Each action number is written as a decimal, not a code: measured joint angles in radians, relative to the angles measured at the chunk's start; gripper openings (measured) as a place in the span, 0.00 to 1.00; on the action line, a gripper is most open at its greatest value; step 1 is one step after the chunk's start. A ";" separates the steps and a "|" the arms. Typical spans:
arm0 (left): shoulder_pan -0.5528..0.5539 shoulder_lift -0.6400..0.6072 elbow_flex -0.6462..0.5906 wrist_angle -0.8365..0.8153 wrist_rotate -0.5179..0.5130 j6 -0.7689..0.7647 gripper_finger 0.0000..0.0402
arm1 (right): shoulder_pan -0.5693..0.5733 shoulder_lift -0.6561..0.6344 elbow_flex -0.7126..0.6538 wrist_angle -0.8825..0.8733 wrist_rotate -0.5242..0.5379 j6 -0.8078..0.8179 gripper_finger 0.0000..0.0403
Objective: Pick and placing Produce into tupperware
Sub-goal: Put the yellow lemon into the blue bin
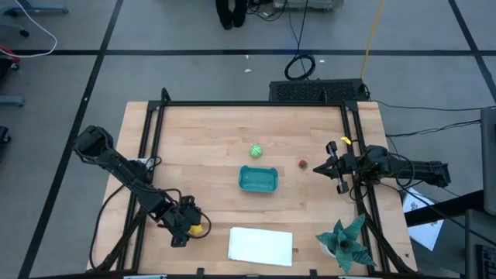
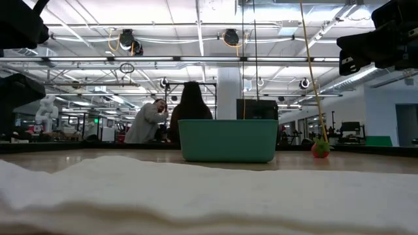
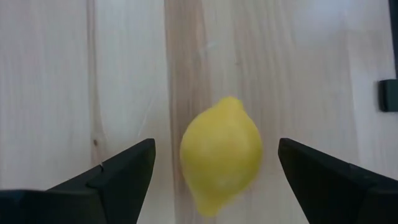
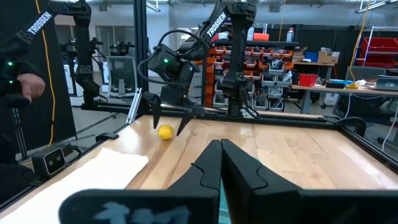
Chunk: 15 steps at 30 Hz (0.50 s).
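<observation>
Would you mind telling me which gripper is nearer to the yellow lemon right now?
Left. The left gripper is open with the lemon between its fingers, near the table's front-left corner; the right gripper waits shut far across the table, by the right edge.

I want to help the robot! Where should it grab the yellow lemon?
Around its fat middle, coming straight down from above. The lemon lies on its side on the table, its pointed ends clear of the left gripper's open fingers, which already straddle its rounded sides.

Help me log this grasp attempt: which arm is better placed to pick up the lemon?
Left. Its hand hangs open right over the lemon, one finger on each side. The right hand is shut, waiting across the table near the red piece.
</observation>
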 joint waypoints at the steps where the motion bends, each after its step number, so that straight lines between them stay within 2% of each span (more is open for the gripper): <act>1: 0.000 0.000 -0.009 0.017 0.000 0.001 0.86 | 0.000 0.000 0.000 0.000 0.000 0.000 0.00; 15: 0.001 0.000 -0.057 0.087 -0.011 0.009 0.86 | 0.000 0.000 0.000 0.000 0.000 0.000 0.00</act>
